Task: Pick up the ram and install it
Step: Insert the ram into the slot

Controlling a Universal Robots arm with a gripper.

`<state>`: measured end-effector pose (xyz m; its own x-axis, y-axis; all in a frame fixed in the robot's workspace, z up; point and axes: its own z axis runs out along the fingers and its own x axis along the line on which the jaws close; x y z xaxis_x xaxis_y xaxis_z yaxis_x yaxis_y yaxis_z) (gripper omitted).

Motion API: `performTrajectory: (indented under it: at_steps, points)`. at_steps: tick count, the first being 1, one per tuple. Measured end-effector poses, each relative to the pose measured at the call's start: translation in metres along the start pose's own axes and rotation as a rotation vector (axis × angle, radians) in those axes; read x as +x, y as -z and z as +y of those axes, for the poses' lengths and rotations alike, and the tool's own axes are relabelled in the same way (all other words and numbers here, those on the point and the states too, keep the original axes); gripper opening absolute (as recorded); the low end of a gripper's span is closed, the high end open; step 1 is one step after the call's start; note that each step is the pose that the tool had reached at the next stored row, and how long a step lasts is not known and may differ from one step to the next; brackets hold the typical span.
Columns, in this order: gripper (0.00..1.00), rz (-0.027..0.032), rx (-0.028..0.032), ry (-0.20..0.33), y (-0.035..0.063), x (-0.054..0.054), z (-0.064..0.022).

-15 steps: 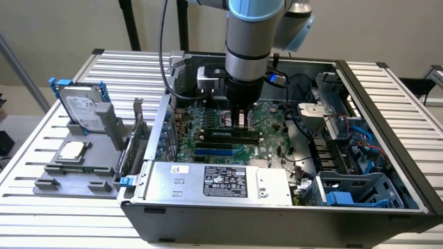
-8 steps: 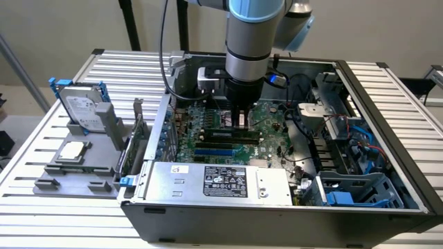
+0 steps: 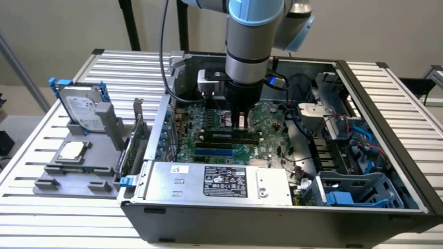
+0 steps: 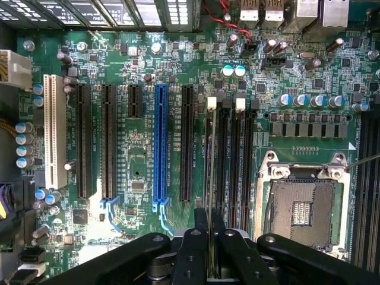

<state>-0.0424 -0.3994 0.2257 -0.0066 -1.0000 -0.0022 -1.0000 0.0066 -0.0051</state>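
Note:
The ram (image 4: pixel 211 160) is seen edge-on as a thin pale line in the wrist view. It runs out from between the black fingers (image 4: pixel 191 255) of my gripper (image 4: pixel 212 246), which is shut on it. It hangs over the motherboard, in line with the black memory slots (image 4: pixel 229 160) with white latches, beside the empty processor socket (image 4: pixel 304 208). I cannot tell whether its lower edge touches a slot. In the exterior view my gripper (image 3: pixel 239 115) reaches straight down into the open computer case (image 3: pixel 387 98), just above the memory slots (image 3: pixel 229 136).
A silver power supply (image 3: pixel 221 181) fills the case's near side, and cables and a drive cage (image 3: pixel 360 189) lie on the exterior view's right. Outside the case, on the exterior view's left, a grey stand (image 3: pixel 76 166) holds a hard drive with blue rails (image 3: pixel 78 109) and a square processor chip (image 3: pixel 72 150).

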Motion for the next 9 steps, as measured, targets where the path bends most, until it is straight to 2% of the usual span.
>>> performTrajectory:
  at_steps: [9]
  points:
    - [0.14,-0.0001,0.0,0.001,-0.0005,-0.0015,-0.0001]
